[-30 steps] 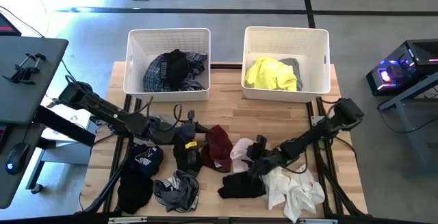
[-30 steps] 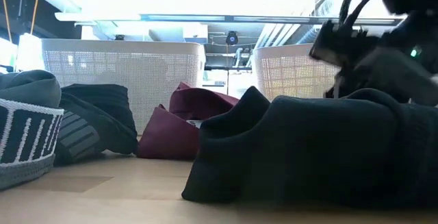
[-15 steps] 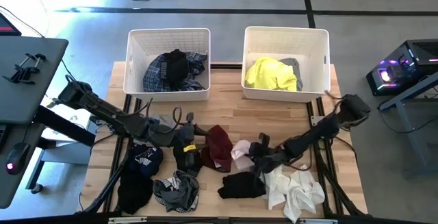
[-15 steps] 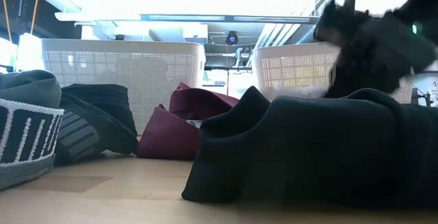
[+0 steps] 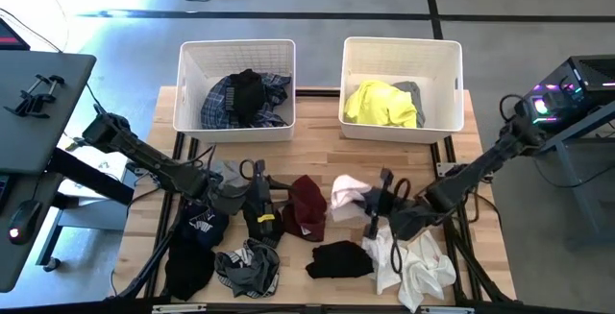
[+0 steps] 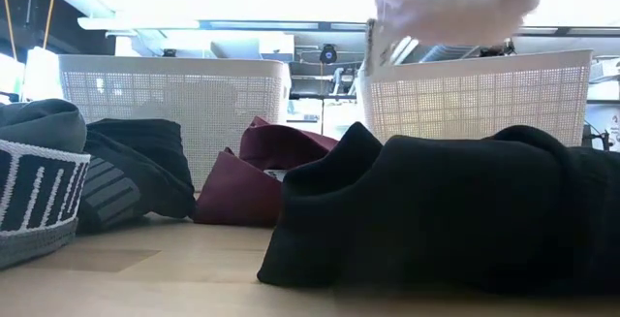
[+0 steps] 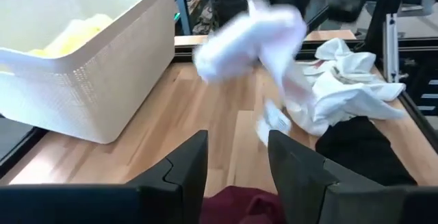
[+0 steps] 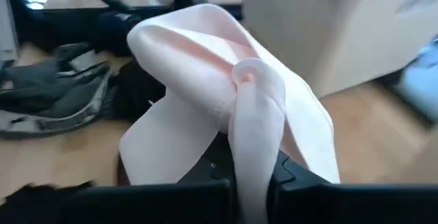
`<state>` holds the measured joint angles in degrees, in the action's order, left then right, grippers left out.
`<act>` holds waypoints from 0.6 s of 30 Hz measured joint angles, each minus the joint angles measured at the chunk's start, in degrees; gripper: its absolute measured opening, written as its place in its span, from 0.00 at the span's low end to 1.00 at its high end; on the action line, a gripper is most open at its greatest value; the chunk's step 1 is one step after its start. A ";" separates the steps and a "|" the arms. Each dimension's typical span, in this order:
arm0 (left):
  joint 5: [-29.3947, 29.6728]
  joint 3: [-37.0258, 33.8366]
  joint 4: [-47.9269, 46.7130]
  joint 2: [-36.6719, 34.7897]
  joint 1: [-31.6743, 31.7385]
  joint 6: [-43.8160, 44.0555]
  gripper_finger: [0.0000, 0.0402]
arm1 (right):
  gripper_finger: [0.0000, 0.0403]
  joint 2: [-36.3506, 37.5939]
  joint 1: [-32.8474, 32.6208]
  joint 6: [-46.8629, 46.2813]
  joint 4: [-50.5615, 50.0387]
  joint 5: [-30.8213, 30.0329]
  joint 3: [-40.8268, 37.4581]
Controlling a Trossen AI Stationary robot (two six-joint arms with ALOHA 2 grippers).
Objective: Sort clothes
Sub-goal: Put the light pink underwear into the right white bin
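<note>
The right gripper (image 5: pixel 377 204) is clamped on a pale pink garment (image 5: pixel 348 194) and holds it in the air above the middle of the table (image 5: pixel 317 158), a little toward the right edge. The left gripper (image 5: pixel 258 191) hovers over the maroon garment (image 5: pixel 307 206) near the table's middle, its fingers (image 7: pixel 185 172) apart and holding nothing. A black garment (image 5: pixel 340 258) and a white garment (image 5: pixel 415 266) lie near the front edge; the back-right bin (image 5: pixel 357 60) seems to hold a neon yellow garment (image 5: pixel 378 103).
</note>
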<state>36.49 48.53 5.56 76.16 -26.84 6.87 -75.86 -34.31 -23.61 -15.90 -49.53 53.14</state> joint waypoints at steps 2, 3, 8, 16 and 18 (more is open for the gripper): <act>0.53 0.00 -0.21 0.00 -0.28 0.00 0.35 | 0.01 0.91 1.33 3.41 -4.73 -2.72 4.10; 0.63 0.00 -0.26 0.00 -0.29 0.00 0.35 | 0.01 1.38 2.25 5.09 -6.53 -4.35 5.91; 0.69 0.00 -0.28 0.23 -0.27 0.01 0.35 | 0.02 3.35 9.96 12.62 -15.67 -5.21 13.62; 1.94 0.00 -0.87 1.93 -0.34 0.54 0.35 | 0.03 6.94 26.54 18.62 -23.86 -0.08 16.75; 1.94 0.00 -1.02 2.33 -0.34 0.56 0.35 | 0.03 7.67 30.92 18.57 -25.79 3.70 16.75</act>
<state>38.44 48.53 4.54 78.49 -27.18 7.43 -68.19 -3.39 -5.04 -41.69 -45.83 69.88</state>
